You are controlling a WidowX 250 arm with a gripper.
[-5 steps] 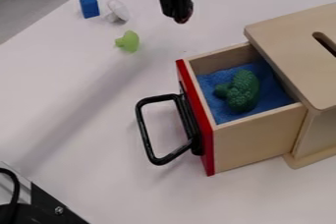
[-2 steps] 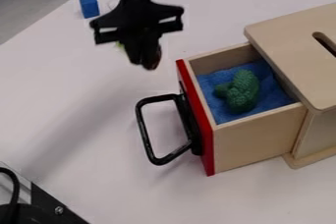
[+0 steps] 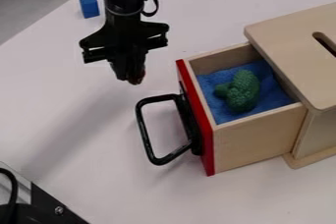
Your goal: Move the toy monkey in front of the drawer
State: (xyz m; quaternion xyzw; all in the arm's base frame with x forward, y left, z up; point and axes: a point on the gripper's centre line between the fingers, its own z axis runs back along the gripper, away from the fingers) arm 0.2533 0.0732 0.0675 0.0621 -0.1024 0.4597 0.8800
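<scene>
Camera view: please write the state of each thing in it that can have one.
Drawer: pulled open
Green toy: lying inside the drawer
Blue lining: covering drawer's bottom
Blue block: resting on the table
Gripper: pointing down, above the table
Dark reddish thing: at the gripper's tip, unclear what

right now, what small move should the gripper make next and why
Probably ease a little down the picture, keeping left of the black handle: the gripper, with a dark reddish thing at its tip, hangs up and left of that handle, toward the upper end of the red drawer front.
</scene>
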